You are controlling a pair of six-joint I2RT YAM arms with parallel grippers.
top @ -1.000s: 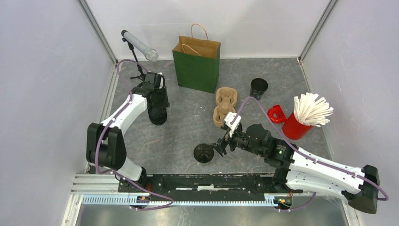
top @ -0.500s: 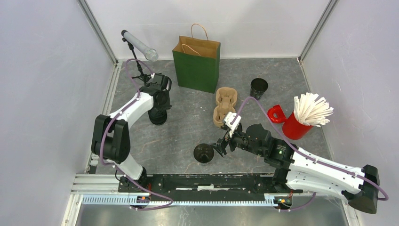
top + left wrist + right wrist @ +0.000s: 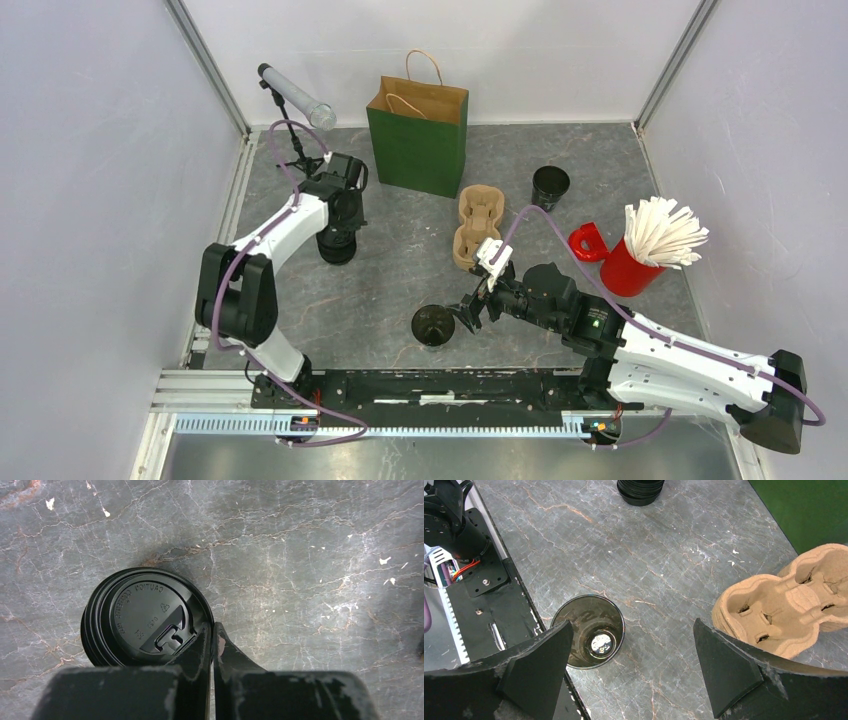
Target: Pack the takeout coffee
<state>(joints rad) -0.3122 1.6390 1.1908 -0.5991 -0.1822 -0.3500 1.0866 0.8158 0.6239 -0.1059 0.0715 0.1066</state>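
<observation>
I count two black cups and a stack of black lids on the table: the lids near the left edge, a far lidless cup toward the far right corner and a near lidless cup by the near edge. There is one green paper bag, one pulp cup carrier, one red mug stuffed with white sticks too many to count, and one grey tube on a stand.

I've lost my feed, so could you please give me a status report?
Left tool shut on top lid's rim. Right tool open by lidless cup. Lids stacked, outside tray.
</observation>
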